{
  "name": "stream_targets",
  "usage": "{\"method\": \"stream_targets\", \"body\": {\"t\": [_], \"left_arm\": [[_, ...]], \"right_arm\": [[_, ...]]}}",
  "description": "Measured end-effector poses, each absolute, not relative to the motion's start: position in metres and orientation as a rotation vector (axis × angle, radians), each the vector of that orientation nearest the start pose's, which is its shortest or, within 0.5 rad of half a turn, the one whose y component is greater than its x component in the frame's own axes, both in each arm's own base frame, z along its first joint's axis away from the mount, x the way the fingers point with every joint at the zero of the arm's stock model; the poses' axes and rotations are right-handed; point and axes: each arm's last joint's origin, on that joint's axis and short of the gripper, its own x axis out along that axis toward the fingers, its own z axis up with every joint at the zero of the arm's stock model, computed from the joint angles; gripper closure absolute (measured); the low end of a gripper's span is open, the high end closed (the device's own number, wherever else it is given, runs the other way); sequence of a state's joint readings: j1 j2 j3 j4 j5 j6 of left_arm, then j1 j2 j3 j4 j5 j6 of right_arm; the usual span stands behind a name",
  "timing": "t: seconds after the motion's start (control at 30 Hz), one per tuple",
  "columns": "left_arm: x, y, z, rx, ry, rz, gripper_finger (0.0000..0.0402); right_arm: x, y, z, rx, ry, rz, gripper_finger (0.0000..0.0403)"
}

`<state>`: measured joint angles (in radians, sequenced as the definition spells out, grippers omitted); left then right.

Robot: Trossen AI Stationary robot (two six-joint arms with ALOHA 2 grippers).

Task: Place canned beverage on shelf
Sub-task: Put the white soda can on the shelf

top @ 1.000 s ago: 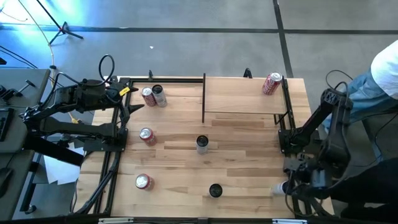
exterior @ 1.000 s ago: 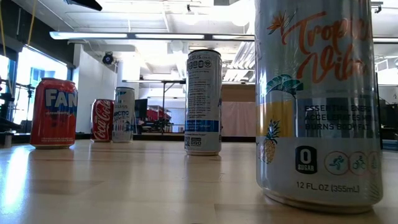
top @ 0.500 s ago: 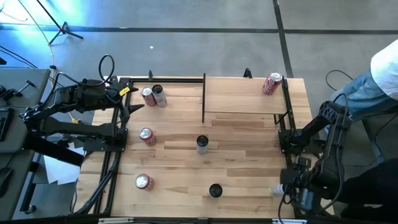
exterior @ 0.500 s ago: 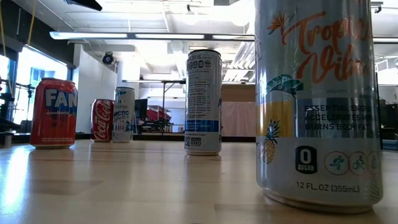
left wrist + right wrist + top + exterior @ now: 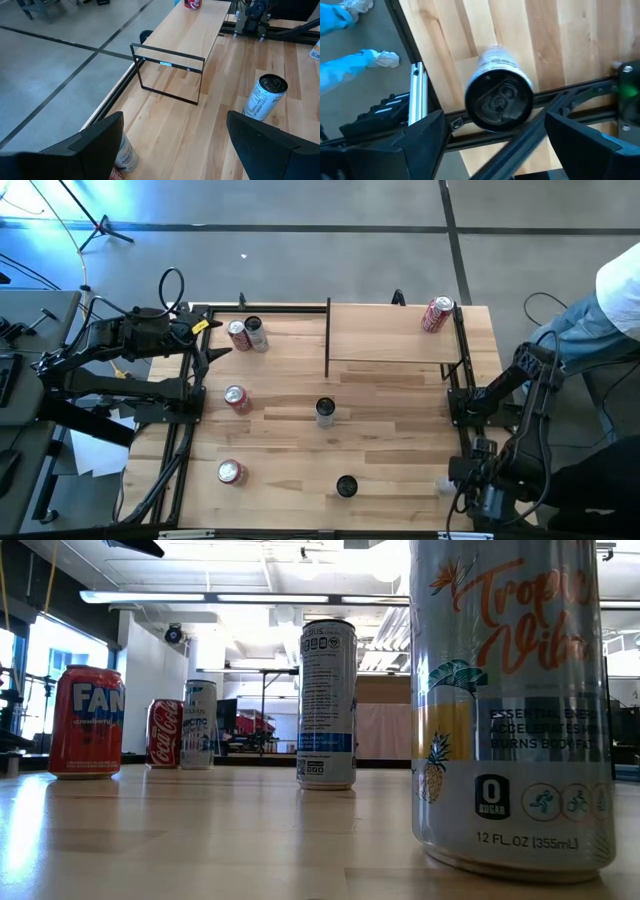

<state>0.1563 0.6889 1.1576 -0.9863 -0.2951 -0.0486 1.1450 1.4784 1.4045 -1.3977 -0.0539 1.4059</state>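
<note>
Fingers [image 5: 425,135] of the right gripper [image 5: 495,137] are spread wide, nothing held, above an upright white can [image 5: 499,95] at the table's near right corner. Farther off, the left gripper [image 5: 172,142] is likewise parted and empty. Farthest, a red can [image 5: 437,314] stands on the shelf [image 5: 390,332].

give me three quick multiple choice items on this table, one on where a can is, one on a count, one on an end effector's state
1. Where is the red can on the shelf?
A. its right far corner
B. its left near corner
C. under it

2. How many cans are on the shelf?
A. none
B. one
C. three

3. How is the right end effector over the white can?
A. shut on it
B. open above it
C. shut beside it

Answers: 1 A, the high view shows it at the board's far right corner. 2 B, only the red can rests there. 3 B, the right wrist view shows both fingers spread wide, clear of the can.
</note>
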Motion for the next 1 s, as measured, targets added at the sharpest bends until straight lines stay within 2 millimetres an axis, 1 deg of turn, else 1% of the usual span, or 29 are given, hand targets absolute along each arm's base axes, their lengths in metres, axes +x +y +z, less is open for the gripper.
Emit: {"method": "stream_targets", "body": {"t": [0.47,0.57,0.7,0.9,1.0], "left_arm": [[0.088,0.022,0.388,-0.011,0.510,0.454,0.0067],[0.088,0.022,0.388,-0.011,0.510,0.454,0.0067],[0.088,0.022,0.388,-0.011,0.510,0.454,0.0067],[0.088,0.022,0.388,-0.011,0.509,0.454,0.0067],[0.088,0.022,0.388,-0.011,0.510,0.454,0.0067]], "right_arm": [[0.110,0.226,0.312,0.300,1.598,-0.159,0.0070],[0.111,0.228,0.311,0.306,1.602,-0.142,0.0070],[0.112,0.232,0.306,0.278,1.620,-0.138,0.0070],[0.113,0.232,0.305,0.271,1.618,-0.129,0.0070],[0.113,0.234,0.296,0.272,1.621,-0.121,0.0070]]}}
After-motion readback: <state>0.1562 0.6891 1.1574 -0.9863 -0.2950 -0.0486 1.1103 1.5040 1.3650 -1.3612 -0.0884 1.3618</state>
